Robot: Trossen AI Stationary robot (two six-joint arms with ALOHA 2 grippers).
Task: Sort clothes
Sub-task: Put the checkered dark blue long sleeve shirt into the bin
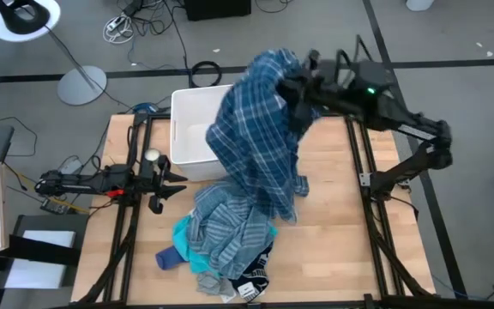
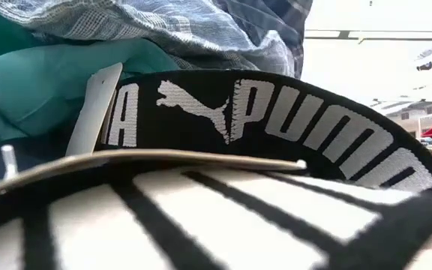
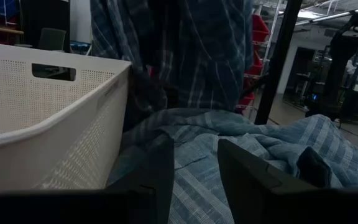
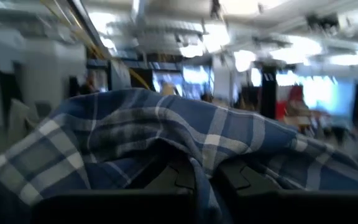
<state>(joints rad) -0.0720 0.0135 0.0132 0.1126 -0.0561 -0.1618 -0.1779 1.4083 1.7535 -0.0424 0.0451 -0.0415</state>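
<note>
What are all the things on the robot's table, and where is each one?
navy plaid shirt: one, blue and white checks, held up in the air over the table and the bin's edge
blue-grey striped shirt: one, on top of the pile on the table
turquoise top: one, peeking out at the pile's left side
blue sock: one, left of the pile
dark navy piece: one, with white lettering, at the pile's near edge
white bin: one, at the table's far side
left gripper: open, low beside the bin
right gripper: shut on the plaid shirt

Hanging plaid shirt blocks the bin — right tabletop free.
</note>
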